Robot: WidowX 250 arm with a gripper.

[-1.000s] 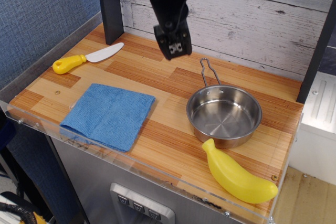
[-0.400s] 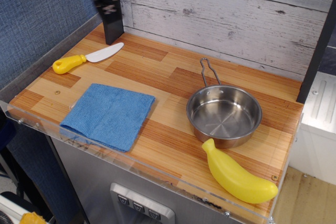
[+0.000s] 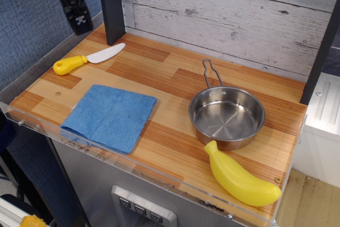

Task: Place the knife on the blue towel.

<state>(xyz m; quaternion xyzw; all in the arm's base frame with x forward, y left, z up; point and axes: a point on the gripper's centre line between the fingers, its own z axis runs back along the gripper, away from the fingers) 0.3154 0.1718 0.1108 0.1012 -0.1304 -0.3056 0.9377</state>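
The knife [image 3: 87, 58] has a white blade and a yellow handle. It lies flat at the back left of the wooden counter, blade pointing right. The blue towel [image 3: 110, 115] lies spread flat at the front left, below the knife and apart from it. My gripper [image 3: 79, 20] hangs in the air at the upper left, above and a little behind the knife's handle, not touching anything. It shows as one dark block with no gap visible, so I cannot tell how the jaws stand. Nothing is seen in it.
A steel pan [image 3: 227, 116] with a wire handle stands at the right. A yellow plastic banana [image 3: 239, 177] lies in front of it near the front right corner. A dark post [image 3: 110, 6] stands at the back left, beside the gripper. A plank wall runs behind.
The gripper has swung from above the counter's back middle to the far upper left, now above the knife's handle. The knife, towel, pan and banana have not moved.
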